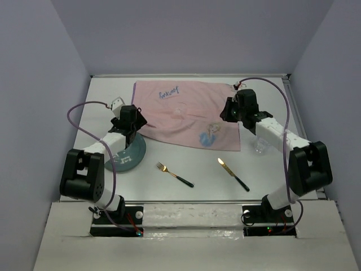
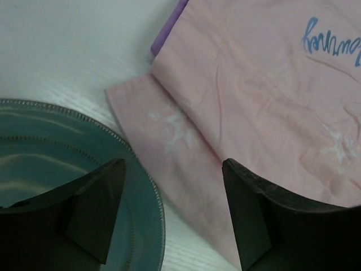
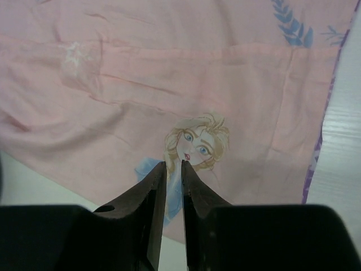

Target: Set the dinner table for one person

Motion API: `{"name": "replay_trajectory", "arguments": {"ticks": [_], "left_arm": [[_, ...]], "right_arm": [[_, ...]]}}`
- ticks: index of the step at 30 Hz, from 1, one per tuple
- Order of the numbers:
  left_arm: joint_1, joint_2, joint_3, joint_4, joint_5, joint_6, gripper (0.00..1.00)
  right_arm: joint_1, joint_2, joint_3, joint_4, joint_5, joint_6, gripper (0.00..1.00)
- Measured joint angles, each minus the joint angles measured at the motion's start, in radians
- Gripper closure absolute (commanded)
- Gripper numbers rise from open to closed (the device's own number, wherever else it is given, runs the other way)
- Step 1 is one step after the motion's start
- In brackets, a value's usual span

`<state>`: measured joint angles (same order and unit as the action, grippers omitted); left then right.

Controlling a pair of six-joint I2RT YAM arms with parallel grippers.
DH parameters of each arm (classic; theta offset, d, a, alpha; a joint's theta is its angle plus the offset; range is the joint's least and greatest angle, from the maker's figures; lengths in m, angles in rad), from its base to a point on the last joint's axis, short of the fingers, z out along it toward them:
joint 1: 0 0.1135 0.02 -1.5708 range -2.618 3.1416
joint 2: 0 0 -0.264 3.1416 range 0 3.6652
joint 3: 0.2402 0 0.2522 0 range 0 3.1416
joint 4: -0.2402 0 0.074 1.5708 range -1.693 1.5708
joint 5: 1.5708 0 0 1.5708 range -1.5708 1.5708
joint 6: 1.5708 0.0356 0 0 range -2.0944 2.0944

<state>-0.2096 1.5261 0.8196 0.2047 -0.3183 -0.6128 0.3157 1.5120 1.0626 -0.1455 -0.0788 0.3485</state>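
The white dinner table (image 1: 197, 192) holds a pink cloth (image 1: 189, 116) with blue scribbles at the back, a teal plate (image 1: 127, 160) at the left, a gold fork (image 1: 175, 174) and a gold knife (image 1: 233, 173) with black handles in front, and a clear glass (image 1: 260, 145) at the right. My left gripper (image 1: 132, 121) is open and empty, hanging over the plate's rim (image 2: 141, 186) and the cloth's near left corner (image 2: 169, 130). My right gripper (image 1: 232, 110) is shut and empty above the cloth's printed girl figure (image 3: 197, 141).
Grey walls enclose the table on three sides. The cloth's right edge has a purple trim (image 3: 318, 147) beside bare table (image 3: 338, 164). The right forearm passes over the glass. Bare tabletop (image 2: 67, 51) lies beyond the plate.
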Motion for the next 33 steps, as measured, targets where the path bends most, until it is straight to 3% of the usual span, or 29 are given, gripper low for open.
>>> {"name": "replay_trajectory", "arguments": {"ticks": [5,8,12,14,18,24,27,30,33], "left_arm": [[-0.007,-0.179,-0.212,0.014,0.018,-0.059,0.30],[-0.007,-0.285,-0.293,0.007,0.002,-0.074,0.32],[-0.006,-0.385,-0.314,-0.002,-0.005,-0.088,0.32],[-0.007,-0.421,-0.312,-0.005,-0.005,-0.088,0.32],[-0.007,-0.471,-0.261,-0.041,-0.012,-0.070,0.31],[-0.006,-0.472,-0.115,-0.040,-0.016,-0.043,0.31],[-0.006,-0.460,-0.077,-0.029,-0.005,-0.034,0.31],[-0.006,-0.460,-0.074,-0.031,-0.003,-0.023,0.31],[-0.006,-0.459,-0.074,-0.037,-0.004,-0.011,0.30]], "right_arm": [[0.017,0.178,0.080,0.011,-0.033,0.001,0.76],[0.090,0.261,0.117,0.011,-0.056,-0.010,0.72],[0.264,0.351,0.205,0.033,-0.121,-0.011,0.46],[0.329,0.378,0.237,0.058,-0.149,-0.008,0.43],[0.467,0.454,0.308,0.100,-0.195,0.039,0.43],[0.532,0.665,0.517,0.158,-0.240,0.115,0.44],[0.539,0.746,0.581,0.165,-0.251,0.146,0.50],[0.545,0.792,0.606,0.165,-0.264,0.173,0.62],[0.552,0.819,0.627,0.169,-0.279,0.192,0.62]]}}
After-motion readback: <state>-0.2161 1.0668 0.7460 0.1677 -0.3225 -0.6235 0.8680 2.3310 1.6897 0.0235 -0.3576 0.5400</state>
